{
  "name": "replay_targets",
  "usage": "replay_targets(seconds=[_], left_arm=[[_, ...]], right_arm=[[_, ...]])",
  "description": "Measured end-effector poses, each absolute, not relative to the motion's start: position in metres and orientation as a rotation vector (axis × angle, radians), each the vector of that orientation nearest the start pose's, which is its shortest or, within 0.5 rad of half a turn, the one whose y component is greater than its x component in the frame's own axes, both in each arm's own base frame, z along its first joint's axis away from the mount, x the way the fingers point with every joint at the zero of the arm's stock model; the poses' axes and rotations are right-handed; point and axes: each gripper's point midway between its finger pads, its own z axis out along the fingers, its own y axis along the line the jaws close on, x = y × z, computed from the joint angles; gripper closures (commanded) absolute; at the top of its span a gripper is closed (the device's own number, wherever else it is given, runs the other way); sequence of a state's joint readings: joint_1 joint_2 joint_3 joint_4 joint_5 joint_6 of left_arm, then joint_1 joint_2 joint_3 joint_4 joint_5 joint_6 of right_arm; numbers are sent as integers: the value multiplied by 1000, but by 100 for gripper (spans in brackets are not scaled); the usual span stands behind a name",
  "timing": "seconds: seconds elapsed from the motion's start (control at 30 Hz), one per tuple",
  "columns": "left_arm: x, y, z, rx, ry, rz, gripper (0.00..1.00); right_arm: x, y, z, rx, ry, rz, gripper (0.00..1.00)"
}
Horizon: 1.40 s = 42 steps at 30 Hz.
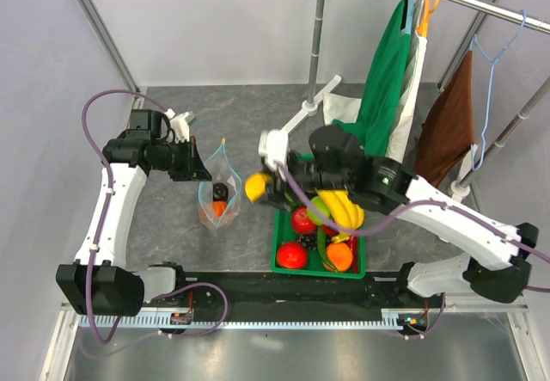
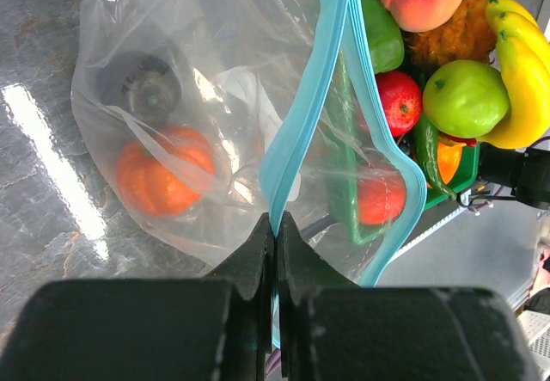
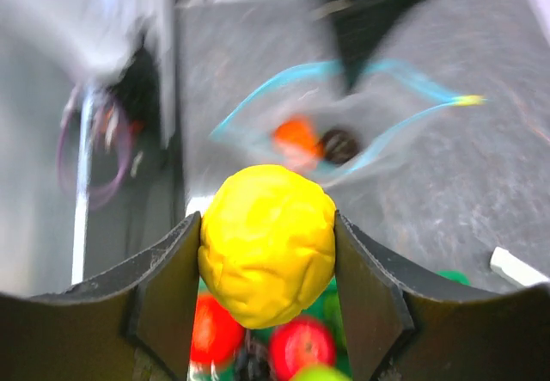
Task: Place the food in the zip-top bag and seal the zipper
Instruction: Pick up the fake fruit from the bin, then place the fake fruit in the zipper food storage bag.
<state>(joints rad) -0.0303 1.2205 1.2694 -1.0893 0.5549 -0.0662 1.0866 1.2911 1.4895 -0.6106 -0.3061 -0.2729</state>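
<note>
While the left claw [image 2: 275,223] pinches the zipper [image 2: 298,132], the zip-top bag [image 2: 129,28] gapes.

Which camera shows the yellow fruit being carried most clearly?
The right wrist view: the yellow fruit fills the centre, gripped by the right hand. The top view shows it small and blurred; the left wrist view misses it.

The table [image 1: 163,119] has a grey top with a stone pattern. A bright strip of light [image 2: 53,159] is reflected on it. Plain pale walls [image 1: 215,20] close the left and far sides, and a slanted metal post [image 1: 99,20] stands at the far left corner. On the far right, a metal clothes rail [image 1: 481,3] carries a green garment [image 1: 387,71], a white garment [image 1: 416,71] and a brown cloth [image 1: 451,123] on hangers. An upright pole [image 1: 320,28] stands beside them.
</note>
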Motion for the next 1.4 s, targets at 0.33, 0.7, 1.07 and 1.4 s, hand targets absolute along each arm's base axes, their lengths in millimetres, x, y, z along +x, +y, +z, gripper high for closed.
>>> replay_targets(seconds=[0.33,0.7,1.07,1.4], left_arm=[[244,-104,222,139,2545,-770,98],[244,-105,222,141,2544,-778,98],[243,-106,223,144,2541,-792,98],[243,-106,223,144,2540,-792,98]], right_arm=[[238,449,347,-912,1610,1106,71],[253,470,305,-897,1639,1100,3],[239,430,289,-1017,1770,938,2],[203,258,320,-950,1892,539,4]])
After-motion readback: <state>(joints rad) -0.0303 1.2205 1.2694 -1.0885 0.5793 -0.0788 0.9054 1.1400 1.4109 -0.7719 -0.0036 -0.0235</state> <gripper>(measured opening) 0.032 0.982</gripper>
